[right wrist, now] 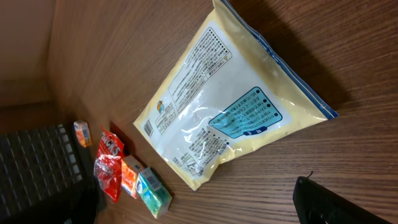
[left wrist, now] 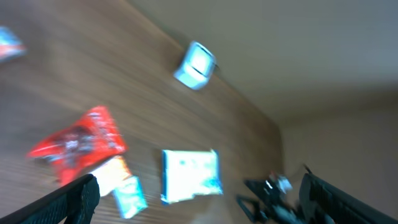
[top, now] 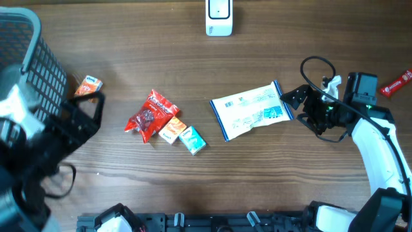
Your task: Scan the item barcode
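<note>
The left gripper (left wrist: 199, 185) hangs spread and empty at 8 o'clock. The right gripper (top: 297, 108), also spread, sits at 3 o'clock of the white pouch (top: 251, 111), which lies flat mid-table. Pickup and scanning at the 12 o'clock scanner (top: 219, 17) apparently remain.

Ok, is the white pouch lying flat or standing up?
Lying flat: the pouch rests on the table with its printed text side facing up.
</note>
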You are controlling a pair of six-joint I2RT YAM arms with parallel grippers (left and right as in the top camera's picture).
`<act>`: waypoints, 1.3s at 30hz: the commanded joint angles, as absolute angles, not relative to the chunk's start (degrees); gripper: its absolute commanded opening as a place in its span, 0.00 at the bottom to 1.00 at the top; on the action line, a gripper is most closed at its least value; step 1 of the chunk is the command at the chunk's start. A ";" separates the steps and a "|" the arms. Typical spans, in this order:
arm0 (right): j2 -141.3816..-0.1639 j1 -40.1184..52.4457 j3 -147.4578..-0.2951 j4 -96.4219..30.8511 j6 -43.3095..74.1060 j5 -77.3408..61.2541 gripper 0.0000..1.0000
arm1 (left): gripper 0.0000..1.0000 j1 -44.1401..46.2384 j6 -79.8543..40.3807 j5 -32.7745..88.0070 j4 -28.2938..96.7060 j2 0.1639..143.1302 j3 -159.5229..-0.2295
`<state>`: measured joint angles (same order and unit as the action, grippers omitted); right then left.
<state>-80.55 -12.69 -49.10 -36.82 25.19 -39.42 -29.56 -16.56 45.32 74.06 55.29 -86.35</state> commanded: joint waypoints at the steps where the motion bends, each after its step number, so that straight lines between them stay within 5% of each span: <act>1: -79.75 -12.82 -48.88 -36.99 21.82 -41.21 1.00 | 0.99 -18.61 -12.23 54.04 70.76 64.79 -86.65; 10: -79.77 -12.82 -48.88 -39.64 17.98 -41.23 1.00 | 1.00 7.99 -4.08 42.87 52.47 95.98 -86.85; 21: -79.77 -12.82 -48.88 -40.62 15.07 -40.99 1.00 | 1.00 17.78 -3.20 41.32 34.17 120.42 -86.94; 34: -79.77 -12.82 -48.88 -40.75 15.09 -40.99 1.00 | 0.94 26.94 -3.18 41.91 35.35 126.45 -86.91; 36: -79.77 -12.82 -48.88 -40.80 15.09 -40.99 1.00 | 0.89 27.70 -3.16 41.85 36.07 126.45 -86.91; 39: -79.77 -12.82 -48.88 -41.06 15.00 -40.99 1.00 | 0.50 27.90 -3.22 40.99 37.26 126.45 -86.91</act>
<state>-80.44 -12.69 -49.10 -40.77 16.34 -40.27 27.86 -3.99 41.80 36.49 125.38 -86.76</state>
